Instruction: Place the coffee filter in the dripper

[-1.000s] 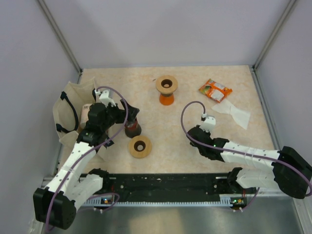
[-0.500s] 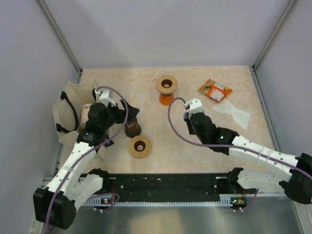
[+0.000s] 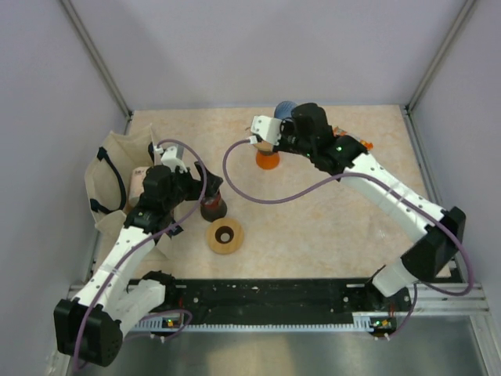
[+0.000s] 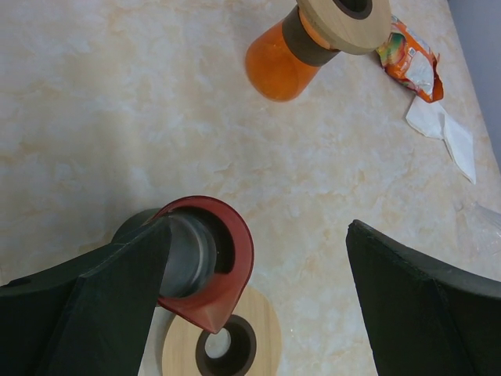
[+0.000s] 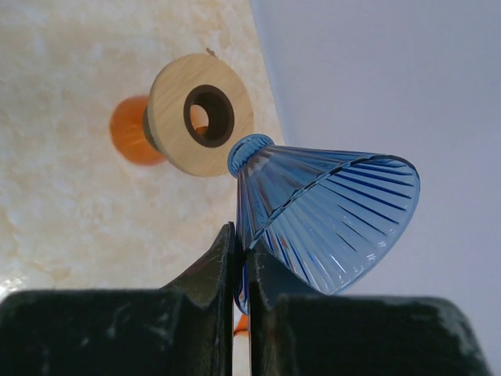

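Note:
My right gripper (image 5: 243, 244) is shut on the rim of a blue ribbed coffee filter (image 5: 329, 219), held in the air just above and beside an orange vessel with a wooden collar (image 5: 200, 117). In the top view the right gripper (image 3: 283, 119) holds the coffee filter at the far middle, over the orange vessel (image 3: 268, 159). A white paper napkin (image 4: 445, 133) lies flat on the table at the right; in the top view the right arm hides it. My left gripper (image 4: 258, 235) is open, its left finger against a dark red funnel-shaped piece (image 4: 223, 258).
A loose wooden ring (image 3: 225, 235) lies near the front, just below the dark red piece (image 3: 213, 206). An orange snack packet (image 4: 407, 59) lies beside the napkin. A beige cloth bag (image 3: 117, 168) sits at the left edge.
The right arm has swung from the near right of the table up to the far middle, over the orange vessel, and now shows the blue coffee filter in its jaws. The left arm has not moved.

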Available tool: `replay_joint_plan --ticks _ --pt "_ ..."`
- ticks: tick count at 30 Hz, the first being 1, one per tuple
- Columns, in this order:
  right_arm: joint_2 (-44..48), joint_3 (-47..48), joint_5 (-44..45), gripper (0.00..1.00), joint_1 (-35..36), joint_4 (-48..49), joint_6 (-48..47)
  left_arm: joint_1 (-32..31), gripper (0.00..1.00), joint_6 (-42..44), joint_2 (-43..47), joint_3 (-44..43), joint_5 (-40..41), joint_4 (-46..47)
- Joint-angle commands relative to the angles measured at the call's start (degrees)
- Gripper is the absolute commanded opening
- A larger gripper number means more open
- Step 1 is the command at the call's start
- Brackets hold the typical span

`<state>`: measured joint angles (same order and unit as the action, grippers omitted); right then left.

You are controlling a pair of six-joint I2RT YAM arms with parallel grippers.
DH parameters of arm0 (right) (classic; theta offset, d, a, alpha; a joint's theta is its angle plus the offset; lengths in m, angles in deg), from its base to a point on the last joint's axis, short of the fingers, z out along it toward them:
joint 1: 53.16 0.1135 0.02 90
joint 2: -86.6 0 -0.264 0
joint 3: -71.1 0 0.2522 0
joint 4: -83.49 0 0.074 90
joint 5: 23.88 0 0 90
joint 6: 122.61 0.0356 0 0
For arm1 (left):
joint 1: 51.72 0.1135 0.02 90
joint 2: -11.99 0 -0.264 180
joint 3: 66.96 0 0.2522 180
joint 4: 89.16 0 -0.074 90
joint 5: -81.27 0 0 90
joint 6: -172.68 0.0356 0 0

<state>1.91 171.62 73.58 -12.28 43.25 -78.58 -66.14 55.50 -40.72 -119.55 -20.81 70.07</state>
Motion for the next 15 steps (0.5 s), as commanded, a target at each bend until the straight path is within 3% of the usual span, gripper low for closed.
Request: replay_joint_plan --ticks 1,7,15 --pt "-5.92 10.95 -6.39 0.00 -2.12 -8.93 -22.47 -0.09 0.99 1.16 0.33 -3.01 1.62 0.06" --pt "-14.70 20.35 -9.14 0.00 -3.18 -17.62 -35.75 -0.18 0.99 1.34 0.85 -3.62 3.02 -1.87" --pt "-27.36 35.39 -5.79 0.00 -4.06 -26.50 -40.95 -0.18 0.99 0.99 1.64 -2.74 4.16 -2.05"
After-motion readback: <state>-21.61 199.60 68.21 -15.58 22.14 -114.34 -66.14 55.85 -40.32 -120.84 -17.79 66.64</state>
